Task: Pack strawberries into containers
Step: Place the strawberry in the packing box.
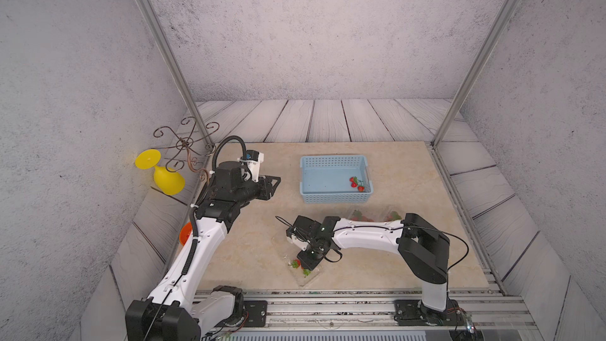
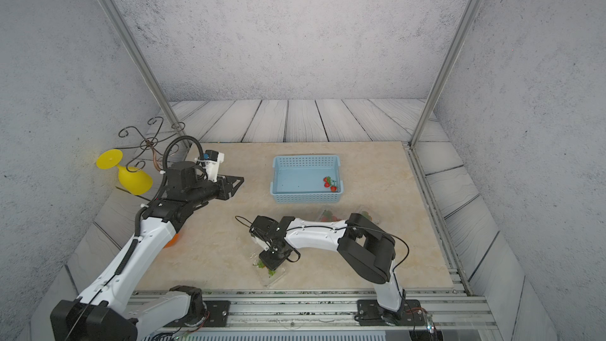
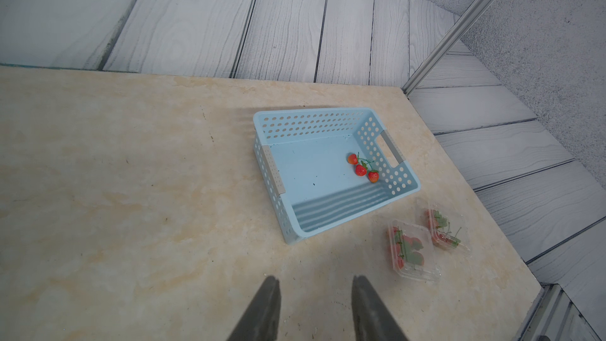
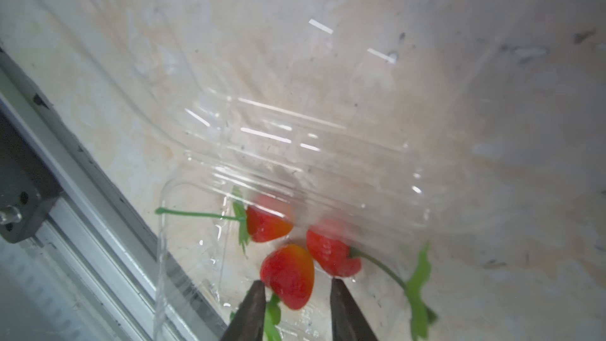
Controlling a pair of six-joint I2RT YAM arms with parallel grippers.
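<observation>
The right gripper (image 4: pixel 296 285) hangs over the open container (image 4: pixel 162 224) near the front edge of the table (image 1: pixel 249 267), jaws parted and pinching nothing. One strawberry (image 4: pixel 288 273) lies just at the fingertips beside two others (all three in the clear box). The left gripper (image 3: pixel 316 278), spread with nothing between its fingers, hovers toward the left edge. Three more strawberries (image 3: pixel 360 169) lie in the near right corner of the blue basket (image 3: pixel 272 172), and two filled containers (image 3: pixel 411 250) stand just in front of it.
</observation>
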